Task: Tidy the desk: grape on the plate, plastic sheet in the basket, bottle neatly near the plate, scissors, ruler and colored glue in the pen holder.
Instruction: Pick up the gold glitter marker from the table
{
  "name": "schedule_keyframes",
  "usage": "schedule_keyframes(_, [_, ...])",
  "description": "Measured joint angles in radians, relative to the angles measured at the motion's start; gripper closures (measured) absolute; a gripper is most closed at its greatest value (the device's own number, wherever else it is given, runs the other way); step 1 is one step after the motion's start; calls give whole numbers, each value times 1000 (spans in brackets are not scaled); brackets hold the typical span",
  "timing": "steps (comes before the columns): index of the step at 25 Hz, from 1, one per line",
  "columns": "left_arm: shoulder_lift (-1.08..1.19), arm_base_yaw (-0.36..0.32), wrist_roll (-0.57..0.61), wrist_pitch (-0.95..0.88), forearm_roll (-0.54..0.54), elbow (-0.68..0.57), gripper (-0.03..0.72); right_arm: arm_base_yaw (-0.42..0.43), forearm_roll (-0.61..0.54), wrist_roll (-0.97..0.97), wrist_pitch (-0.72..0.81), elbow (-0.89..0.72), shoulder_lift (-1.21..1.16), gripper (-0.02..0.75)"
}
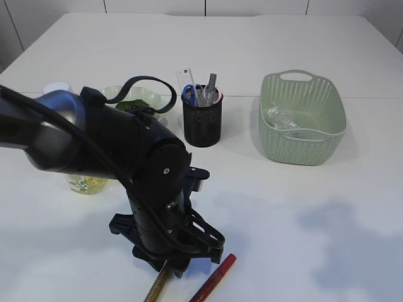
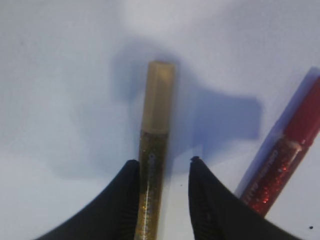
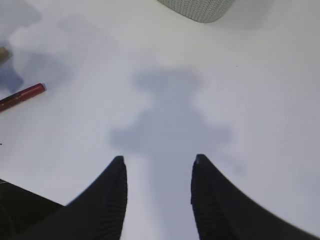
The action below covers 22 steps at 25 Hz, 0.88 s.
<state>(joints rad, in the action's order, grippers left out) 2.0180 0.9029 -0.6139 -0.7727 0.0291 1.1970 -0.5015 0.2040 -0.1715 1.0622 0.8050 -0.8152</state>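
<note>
A gold glitter glue tube (image 2: 156, 130) lies on the white table between the jaws of my left gripper (image 2: 162, 162). The jaws are open: the tube rests against the left finger (image 2: 125, 200), with a gap to the right one. A red glitter glue tube (image 2: 285, 160) lies just to its right. My right gripper (image 3: 159, 159) hangs open over bare table. The black mesh pen holder (image 1: 202, 126) holds blue-handled scissors (image 1: 189, 94) and a clear ruler (image 1: 184, 78). Green grapes (image 1: 132, 106) sit on the pale plate (image 1: 151, 95). The plastic sheet (image 1: 278, 117) lies in the green basket (image 1: 315, 148). The bottle (image 1: 85, 184) is mostly hidden behind my left arm.
My left arm (image 1: 126, 157) fills the front left of the exterior view. The red tube (image 1: 217, 277) and gold tube (image 1: 157, 286) lie at the table's front edge. The basket's corner (image 3: 200, 9) shows at the top of the right wrist view.
</note>
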Motion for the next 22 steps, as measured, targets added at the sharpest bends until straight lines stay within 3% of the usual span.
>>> schedule_keyframes(16, [36,0,1,2,0,0,460,0,0,2,2,0,0,393])
schedule_keyframes(22, [36,0,7,2,0,0,600,0,0,2,2,0,0,393])
